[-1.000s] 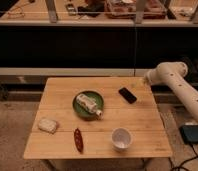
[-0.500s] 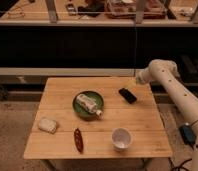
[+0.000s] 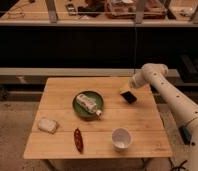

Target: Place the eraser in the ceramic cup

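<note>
**Eraser lies on the tabletop right at the tool; cup stands apart**

The eraser (image 3: 129,99), a flat black block, lies on the wooden tabletop (image 3: 67,87) directly under the tip of the tool (image 3: 128,90). The tool's pale tip and the eraser run together, so I cannot tell whether they touch. Nor can I tell whether the tool is open or closed, or whether it has hold of anything. The ceramic cup (image 3: 121,138) stands upright, well nearer the camera than the tool and slightly to its left as seen here, close to the tabletop's front edge. Its mouth shows nothing inside.

The tabletop is pale wood on a speckled floor (image 3: 12,130). Behind it runs a long cluttered bench (image 3: 92,22) with a dark space beneath.

There is one of each thing:
- **Eraser:** at the tool.
- **Ceramic cup:** in front of the tool.
- **Green plate (image 3: 78,108):** left of the tool, about mid-table, carrying a pale bottle-like item (image 3: 87,102) lying on its side.
- **Red elongated item (image 3: 78,140):** farther from the tool, beyond the plate toward the front.
- **Pale lumpy block (image 3: 47,125):** farthest from the tool, near the left edge.

The white arm (image 3: 162,87) reaches in from the right, bent at a rounded joint just behind the tool.
</note>
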You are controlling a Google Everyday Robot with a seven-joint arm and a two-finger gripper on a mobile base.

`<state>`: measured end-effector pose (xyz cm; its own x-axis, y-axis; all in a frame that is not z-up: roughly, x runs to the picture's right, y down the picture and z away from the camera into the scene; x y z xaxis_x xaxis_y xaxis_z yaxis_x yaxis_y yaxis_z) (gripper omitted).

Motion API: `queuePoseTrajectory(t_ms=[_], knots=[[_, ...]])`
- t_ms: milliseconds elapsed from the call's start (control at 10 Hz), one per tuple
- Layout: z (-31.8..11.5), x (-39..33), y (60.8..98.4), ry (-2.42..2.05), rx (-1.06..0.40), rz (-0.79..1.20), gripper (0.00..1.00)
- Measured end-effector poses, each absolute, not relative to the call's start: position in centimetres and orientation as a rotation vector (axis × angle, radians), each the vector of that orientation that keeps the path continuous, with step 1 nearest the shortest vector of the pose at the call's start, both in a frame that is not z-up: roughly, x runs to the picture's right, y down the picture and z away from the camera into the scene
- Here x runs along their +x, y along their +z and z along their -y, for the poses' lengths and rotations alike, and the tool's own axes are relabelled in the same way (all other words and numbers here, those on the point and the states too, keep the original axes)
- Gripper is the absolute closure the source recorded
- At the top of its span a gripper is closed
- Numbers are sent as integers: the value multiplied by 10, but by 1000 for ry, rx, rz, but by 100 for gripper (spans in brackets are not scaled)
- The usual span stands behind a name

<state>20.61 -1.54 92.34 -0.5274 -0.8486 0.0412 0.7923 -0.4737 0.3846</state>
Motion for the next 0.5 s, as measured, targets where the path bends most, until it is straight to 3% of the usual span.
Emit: queuePoseTrajectory(t_ms=[500], knots=[[-13,208,955,-2072,113,462,20]])
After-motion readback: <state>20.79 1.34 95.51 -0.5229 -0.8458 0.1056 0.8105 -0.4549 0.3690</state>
